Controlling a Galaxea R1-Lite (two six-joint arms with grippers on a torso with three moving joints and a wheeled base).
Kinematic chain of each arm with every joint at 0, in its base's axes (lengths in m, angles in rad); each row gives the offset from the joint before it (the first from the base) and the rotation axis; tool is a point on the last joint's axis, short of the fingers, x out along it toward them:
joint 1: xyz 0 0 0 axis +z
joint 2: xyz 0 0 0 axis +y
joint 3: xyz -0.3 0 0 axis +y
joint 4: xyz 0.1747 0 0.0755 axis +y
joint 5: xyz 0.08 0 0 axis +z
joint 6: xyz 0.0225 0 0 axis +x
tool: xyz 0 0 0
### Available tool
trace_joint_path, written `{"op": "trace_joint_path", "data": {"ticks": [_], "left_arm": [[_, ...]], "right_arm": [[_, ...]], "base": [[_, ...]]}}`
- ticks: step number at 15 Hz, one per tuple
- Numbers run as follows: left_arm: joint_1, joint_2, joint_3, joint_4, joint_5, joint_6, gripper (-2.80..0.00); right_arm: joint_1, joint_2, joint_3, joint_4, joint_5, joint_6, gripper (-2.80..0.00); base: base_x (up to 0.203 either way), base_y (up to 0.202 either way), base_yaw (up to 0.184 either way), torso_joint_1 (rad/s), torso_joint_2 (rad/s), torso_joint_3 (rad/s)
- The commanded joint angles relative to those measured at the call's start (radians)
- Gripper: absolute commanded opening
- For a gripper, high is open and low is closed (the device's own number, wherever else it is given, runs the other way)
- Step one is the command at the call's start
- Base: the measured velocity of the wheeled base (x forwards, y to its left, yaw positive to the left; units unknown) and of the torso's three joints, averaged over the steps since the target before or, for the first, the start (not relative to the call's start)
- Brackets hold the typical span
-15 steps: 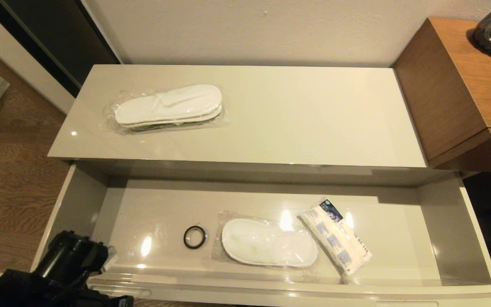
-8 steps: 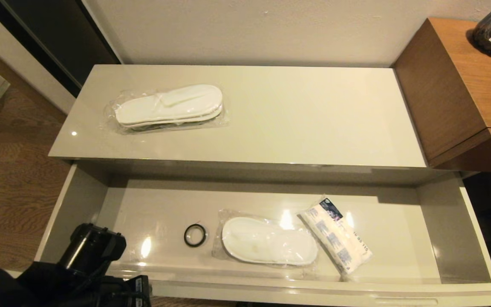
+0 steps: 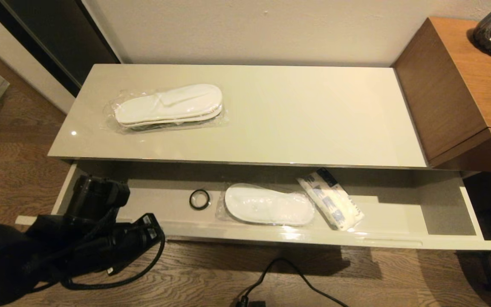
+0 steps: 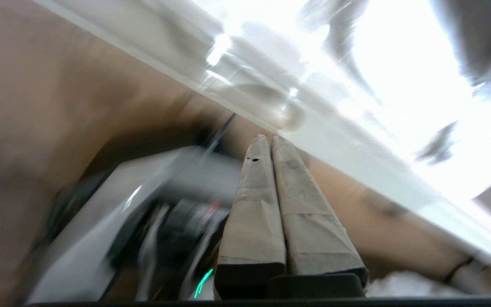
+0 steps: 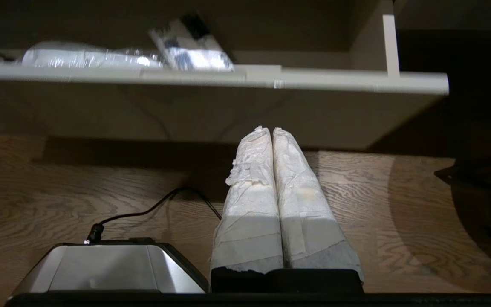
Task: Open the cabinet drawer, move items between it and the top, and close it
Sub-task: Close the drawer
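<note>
Gleaming cream drawer [image 3: 296, 239], plastic-wrapped flat slippers [image 3: 269, 204], pillow-shaped packet [image 3: 330, 198] inside.

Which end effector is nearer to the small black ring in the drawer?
Left. The left end effector sits by the drawer's front edge, near the black ring. The right end effector hangs low over the floor before the drawer.

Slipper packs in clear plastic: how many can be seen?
2. One slipper pack lies on the cabinet top; the other pack lies inside the open drawer. The top's overhang may hide more.
</note>
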Motion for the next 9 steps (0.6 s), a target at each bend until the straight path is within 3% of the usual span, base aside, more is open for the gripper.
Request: {"op": "trace_joint_path", "data": {"ticks": [1,4,7,9], "left_arm": [[0.011,0.009,-0.127,-0.003,0.050,-0.012,-2.80],[0.043,0.093,-0.341,0.052,0.169,-0.015,-2.80],[0.094,0.107,-0.588,0.223,0.190,-0.017,-2.80],[0.111,0.031,-0.653,0.351,0.187,-0.017,-2.80]], "right_arm": [[0.000,0.000,0.000,0.000,0.000,0.000,-2.80],[0.000,0.000,0.000,0.000,0.002,0.000,-2.80],[0.000,0.000,0.000,0.000,0.000,0.000,-2.80],[0.000,0.000,0.000,0.000,0.000,0.000,-2.80]], "base": [[0.000,0.000,0.000,0.000,0.00,0.000],[0.000,0.000,0.000,0.000,0.00,0.000],[0.000,0.000,0.000,0.000,0.00,0.000],[0.000,0.000,0.000,0.000,0.00,0.000]]}}
